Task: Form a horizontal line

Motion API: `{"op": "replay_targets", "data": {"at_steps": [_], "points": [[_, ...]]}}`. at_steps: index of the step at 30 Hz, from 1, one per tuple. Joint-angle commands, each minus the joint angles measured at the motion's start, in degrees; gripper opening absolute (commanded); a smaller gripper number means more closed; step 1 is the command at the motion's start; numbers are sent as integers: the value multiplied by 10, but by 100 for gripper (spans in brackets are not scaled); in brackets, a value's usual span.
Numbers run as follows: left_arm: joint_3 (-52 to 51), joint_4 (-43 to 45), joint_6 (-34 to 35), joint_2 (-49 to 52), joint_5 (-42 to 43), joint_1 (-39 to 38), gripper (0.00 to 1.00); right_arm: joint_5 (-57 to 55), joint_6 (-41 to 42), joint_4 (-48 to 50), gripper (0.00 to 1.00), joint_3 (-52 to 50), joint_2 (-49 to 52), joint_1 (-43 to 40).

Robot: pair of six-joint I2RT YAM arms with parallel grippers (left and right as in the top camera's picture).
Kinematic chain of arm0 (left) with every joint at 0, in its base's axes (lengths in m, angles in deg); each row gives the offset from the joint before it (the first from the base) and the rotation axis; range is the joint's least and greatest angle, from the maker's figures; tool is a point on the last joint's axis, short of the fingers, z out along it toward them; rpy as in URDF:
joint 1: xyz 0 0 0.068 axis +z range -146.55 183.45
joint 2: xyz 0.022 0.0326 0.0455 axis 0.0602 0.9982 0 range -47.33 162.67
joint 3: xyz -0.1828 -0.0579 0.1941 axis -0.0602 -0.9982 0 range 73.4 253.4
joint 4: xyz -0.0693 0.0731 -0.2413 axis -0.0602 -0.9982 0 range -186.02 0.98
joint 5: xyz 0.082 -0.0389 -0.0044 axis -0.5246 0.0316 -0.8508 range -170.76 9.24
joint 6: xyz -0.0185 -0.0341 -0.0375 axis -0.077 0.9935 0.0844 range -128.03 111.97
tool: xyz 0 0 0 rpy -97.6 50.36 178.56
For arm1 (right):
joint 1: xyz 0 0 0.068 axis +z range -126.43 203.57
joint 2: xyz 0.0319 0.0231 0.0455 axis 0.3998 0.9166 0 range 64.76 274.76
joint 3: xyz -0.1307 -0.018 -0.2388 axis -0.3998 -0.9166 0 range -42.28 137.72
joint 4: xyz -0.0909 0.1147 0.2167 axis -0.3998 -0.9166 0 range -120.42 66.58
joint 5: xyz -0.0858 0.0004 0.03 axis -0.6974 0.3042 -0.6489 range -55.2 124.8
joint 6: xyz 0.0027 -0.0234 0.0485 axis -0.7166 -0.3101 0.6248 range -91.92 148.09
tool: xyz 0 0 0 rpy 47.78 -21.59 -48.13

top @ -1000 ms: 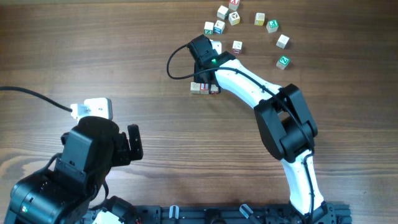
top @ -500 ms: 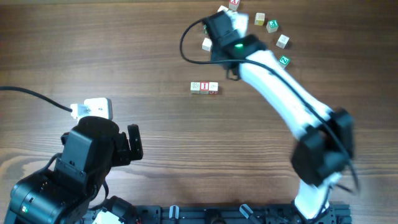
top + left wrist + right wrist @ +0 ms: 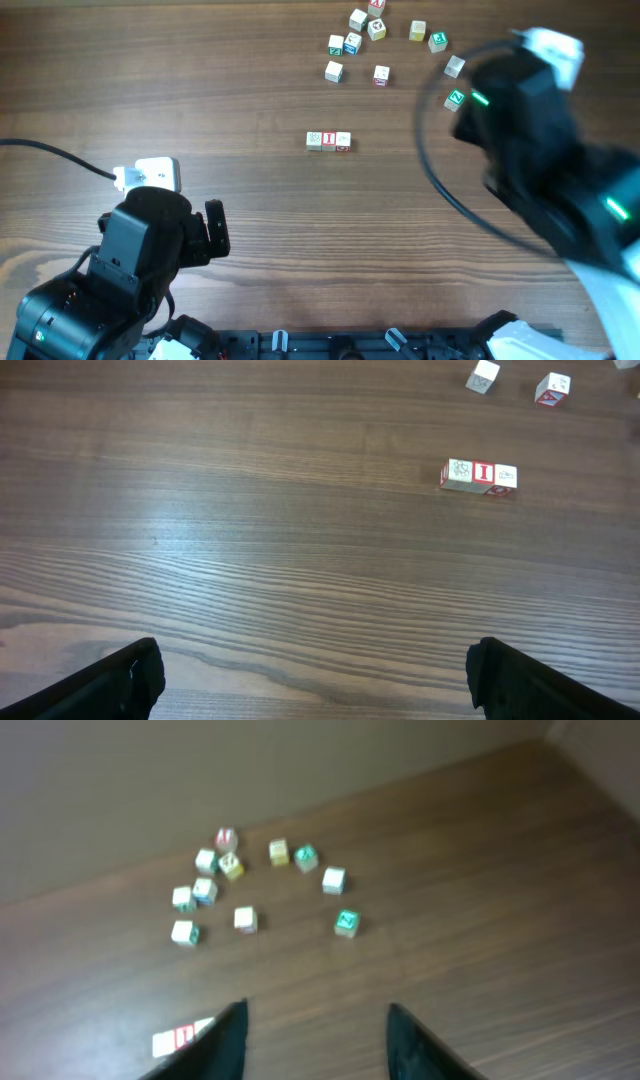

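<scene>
Lying near the middle of the table [image 3: 200,80] as a short straight row [image 3: 329,140] of three small blocks, touching edge to edge and running left to right in the overhead view. Showing a whitish block at the left end, then a red one in the middle and a red-marked one at the right end. Sitting well apart from the loose blocks [image 3: 380,45] scattered toward the far edge.

Hanging blurred over the right side of the table as the right arm [image 3: 545,160], close under the overhead camera. Holding the right claw [image 3: 318,1045] parted and gripping nothing, looking down on the loose blocks, with the row cut off at the lower left of that view beside one finger.

Crouching at the near left as the left arm [image 3: 130,260]. Holding the left claw [image 3: 320,680] spread wide and empty, fingertips at the two bottom corners of its own view, well short of the row.
</scene>
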Motion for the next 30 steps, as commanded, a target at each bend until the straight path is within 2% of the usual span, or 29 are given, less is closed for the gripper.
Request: {"op": "replay_targets", "data": {"at_steps": [1,3,4,11,20,21,22,23,24,25,26,27,28,30], "points": [[-1,1,10,-1,-6,2,100,-48,26,-15,87,6,-80,-2],[-1,1,10,-1,-6,2,100,-50,26,-19,98,6,-108,-2],[-1,2,10,-1,-6,2,100,-50,26,-22,99,6,-128,-2],[-1,1,10,-1,-6,2,100,-50,26,-43,100,6,-176,-2],[-1,1,10,-1,-6,2,100,17,26,-53,99,-4,-141,-2],[-1,2,10,-1,-6,2,100,46,26,-45,90,-7,-122,-2],[-1,1,10,-1,-6,2,100,76,26,-27,72,-15,-105,-2],[-1,1,10,-1,-6,2,100,97,26,-9,61,-25,-90,-2],[-1,1,10,-1,-6,2,100,118,26,15,44,-41,-67,-2],[-1,1,10,-1,-6,2,100,134,26,40,31,-56,-37,-2],[-1,1,10,-1,-6,2,100,147,26,60,24,-66,-9,-2],[-1,1,10,-1,-6,2,100,162,26,83,9,-73,22,-2],[-1,1,10,-1,-6,2,100,185,25,117,5,-76,69,-2],[-1,1,10,-1,-6,2,100,244,-5,183,5,-76,140,-2]]}}
